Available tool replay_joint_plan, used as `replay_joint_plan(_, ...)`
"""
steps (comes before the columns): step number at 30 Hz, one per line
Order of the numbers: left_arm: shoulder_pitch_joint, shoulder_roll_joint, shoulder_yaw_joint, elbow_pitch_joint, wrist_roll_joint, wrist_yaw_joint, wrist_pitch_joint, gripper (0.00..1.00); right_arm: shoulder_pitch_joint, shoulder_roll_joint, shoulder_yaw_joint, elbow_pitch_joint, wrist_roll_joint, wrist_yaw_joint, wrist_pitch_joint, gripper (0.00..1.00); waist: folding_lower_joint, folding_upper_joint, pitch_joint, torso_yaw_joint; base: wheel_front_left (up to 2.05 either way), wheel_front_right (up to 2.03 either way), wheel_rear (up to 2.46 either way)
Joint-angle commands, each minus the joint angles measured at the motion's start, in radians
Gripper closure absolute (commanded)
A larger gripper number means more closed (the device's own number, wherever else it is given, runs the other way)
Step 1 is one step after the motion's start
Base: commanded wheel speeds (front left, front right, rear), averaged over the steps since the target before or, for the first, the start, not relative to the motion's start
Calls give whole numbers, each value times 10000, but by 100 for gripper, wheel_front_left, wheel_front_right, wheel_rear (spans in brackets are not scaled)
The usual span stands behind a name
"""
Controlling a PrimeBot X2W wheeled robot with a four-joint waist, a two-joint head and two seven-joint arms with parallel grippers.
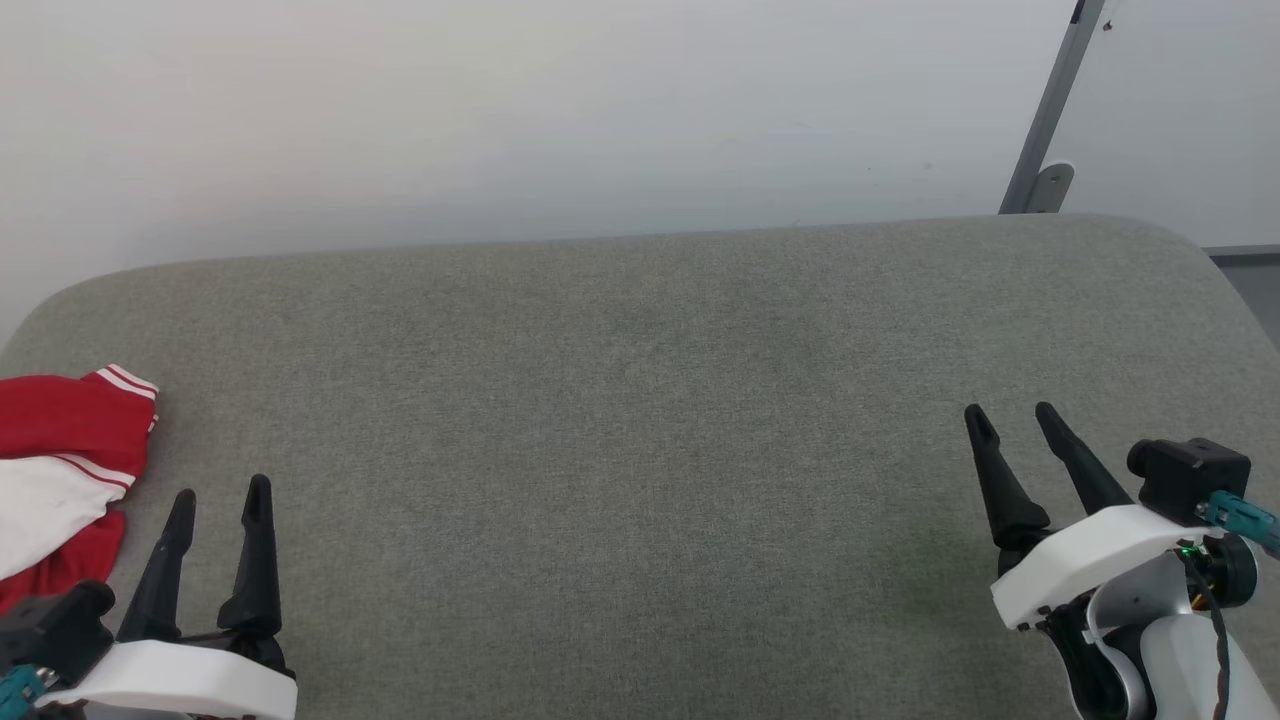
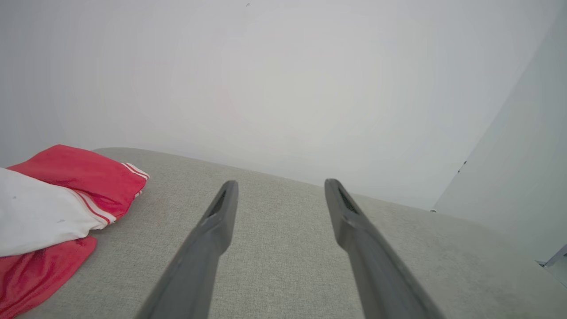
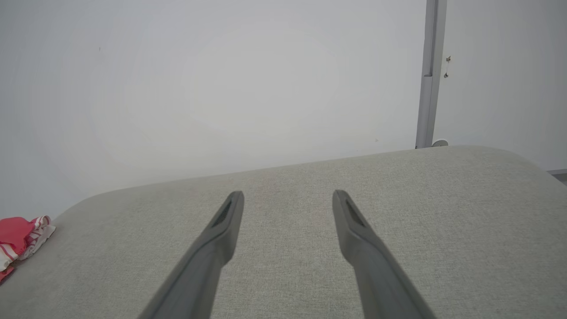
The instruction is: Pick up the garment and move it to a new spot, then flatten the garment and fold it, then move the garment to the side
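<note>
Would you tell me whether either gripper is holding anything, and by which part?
Nothing is held: the left gripper and right gripper are open; the shirt lies apart.

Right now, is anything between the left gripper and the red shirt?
Nothing visible. The left gripper, open, is just right of the garment, which lies bunched at the left edge of the cushioned surface. Only bare grey fabric separates them.

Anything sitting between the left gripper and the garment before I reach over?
No. The head view shows just bare grey upholstery between the left gripper and the garment, which lies bunched to its left. The left wrist view shows the same.
</note>
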Motion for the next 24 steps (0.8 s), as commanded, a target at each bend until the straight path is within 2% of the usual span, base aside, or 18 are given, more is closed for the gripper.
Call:
replay_joint_plan(1,30,79,-3,-88,147,46,-89,0,-167,-38,8,-103,-149,58,-55,0,0,0,-2,-1,0,0,0)
replay_joint_plan(24,125,474,-160,-100,1250,33,-535,0,-170,-117,11,-190,-1610,64,-230,0,0,0,-25,-38,0,0,0)
